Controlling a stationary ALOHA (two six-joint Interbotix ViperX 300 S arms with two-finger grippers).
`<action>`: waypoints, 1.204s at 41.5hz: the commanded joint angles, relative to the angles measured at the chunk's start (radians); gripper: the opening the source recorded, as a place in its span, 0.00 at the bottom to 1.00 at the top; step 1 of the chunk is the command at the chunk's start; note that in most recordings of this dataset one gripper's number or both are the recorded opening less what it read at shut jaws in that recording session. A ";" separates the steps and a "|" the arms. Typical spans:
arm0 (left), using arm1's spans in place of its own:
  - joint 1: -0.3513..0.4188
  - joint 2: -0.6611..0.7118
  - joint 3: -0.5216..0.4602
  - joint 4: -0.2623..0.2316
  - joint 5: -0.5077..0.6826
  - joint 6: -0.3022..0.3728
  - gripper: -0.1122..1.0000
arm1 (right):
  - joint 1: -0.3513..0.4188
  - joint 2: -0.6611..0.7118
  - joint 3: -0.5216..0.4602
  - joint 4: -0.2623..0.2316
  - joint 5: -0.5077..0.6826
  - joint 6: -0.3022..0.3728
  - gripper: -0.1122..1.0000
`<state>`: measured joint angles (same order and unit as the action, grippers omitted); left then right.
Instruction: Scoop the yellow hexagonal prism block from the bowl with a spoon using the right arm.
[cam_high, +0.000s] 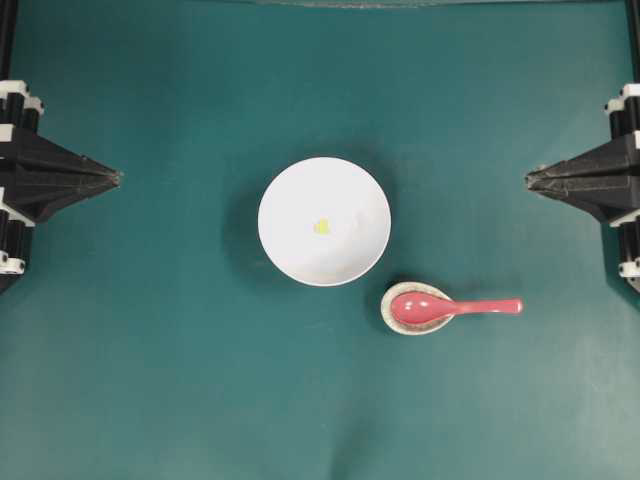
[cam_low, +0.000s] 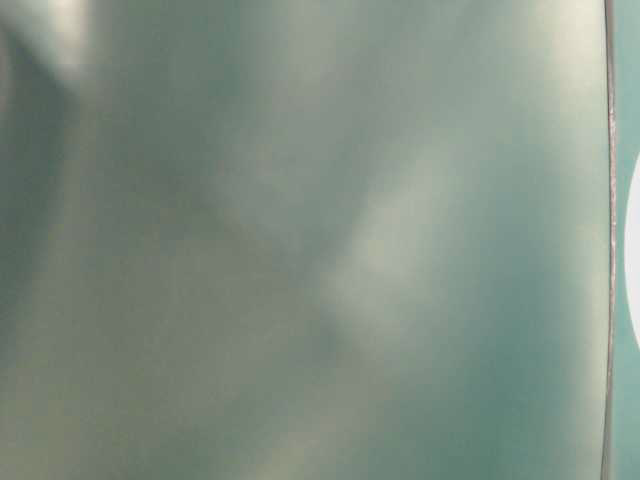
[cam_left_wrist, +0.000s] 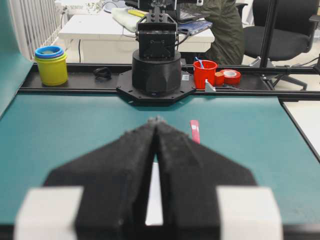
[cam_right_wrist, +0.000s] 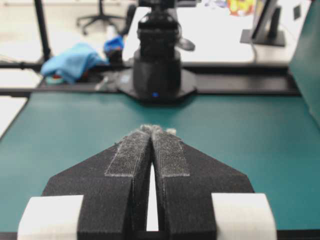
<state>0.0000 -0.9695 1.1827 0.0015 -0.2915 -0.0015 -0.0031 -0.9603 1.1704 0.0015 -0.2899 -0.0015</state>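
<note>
— So where does the spoon (cam_high: 455, 308) lie from the right arm's fingers (cam_high: 529, 179)?

— Nearer the viewer and inward from them. Its scoop sits in a small speckled rest (cam_high: 416, 308) just right of the bowl (cam_high: 324, 221), and the handle runs straight out to the right, toward that arm's side. The long axis lies left–right, so I judge the free handle end is the natural thing to grip.

— And the fingers themselves?

— Both pairs are pressed together, holding nothing. The right gripper (cam_right_wrist: 151, 131) is parked at the right edge of the tabletop (cam_high: 150, 380), the left gripper (cam_high: 117, 177) at the left edge, well apart from everything.

— The block?

— The yellow hexagonal prism block (cam_high: 321, 227) rests near the bowl's middle.

— Anything in the way?

— No — open tabletop lies between the right arm and the handle. The rest may shift as the spoon lifts, I'd guess. The table-level view is a blur.
</note>
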 joint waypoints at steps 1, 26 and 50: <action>0.002 0.002 -0.017 0.006 0.020 -0.006 0.10 | 0.000 0.008 -0.015 0.002 0.000 0.006 0.10; 0.000 0.012 -0.015 0.006 0.006 -0.006 0.10 | 0.008 0.107 0.003 0.009 0.025 0.046 0.39; 0.000 0.012 -0.015 0.008 0.017 -0.005 0.10 | 0.155 0.448 0.114 0.135 -0.330 0.048 0.57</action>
<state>0.0000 -0.9679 1.1827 0.0061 -0.2715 -0.0061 0.1243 -0.5553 1.2793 0.1104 -0.5522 0.0476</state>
